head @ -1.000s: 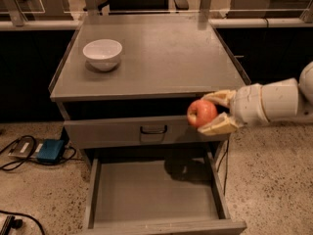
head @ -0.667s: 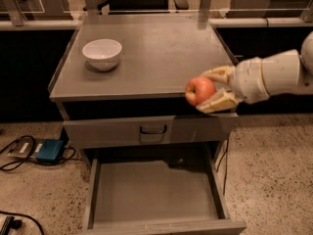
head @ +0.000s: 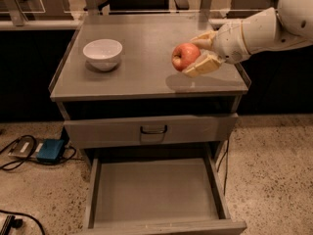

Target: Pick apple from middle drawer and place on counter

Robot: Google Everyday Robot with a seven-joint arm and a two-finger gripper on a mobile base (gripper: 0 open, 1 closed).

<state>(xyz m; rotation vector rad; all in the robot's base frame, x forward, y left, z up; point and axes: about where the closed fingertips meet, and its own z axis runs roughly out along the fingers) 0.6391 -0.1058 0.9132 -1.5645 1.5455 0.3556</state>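
apple (head: pixel 185 56) clamped in the claw (head: pixel 190 58) above the right side of the tabletop (head: pixel 142 80).
the red-orange apple sits between the claw's two pale fingers (head: pixel 203 65), one over it and one under it, both closed against its skin. it hangs well clear of the grey surface, with its shadow lying on the tabletop right below. the white arm (head: pixel 254 31) reaches in from the right edge of the view. a white bowl (head: pixel 102 53) stands on the left part of the tabletop, well apart from the apple. below, a closed drawer front (head: pixel 195 129) carries a dark loop handle (head: pixel 153 129), and under that the middle drawer (head: pixel 154 190) is pulled out, its bare floor showing. a blue box (head: pixel 50 151) with cables lies on the speckled floor (head: pixel 274 180) to the left.
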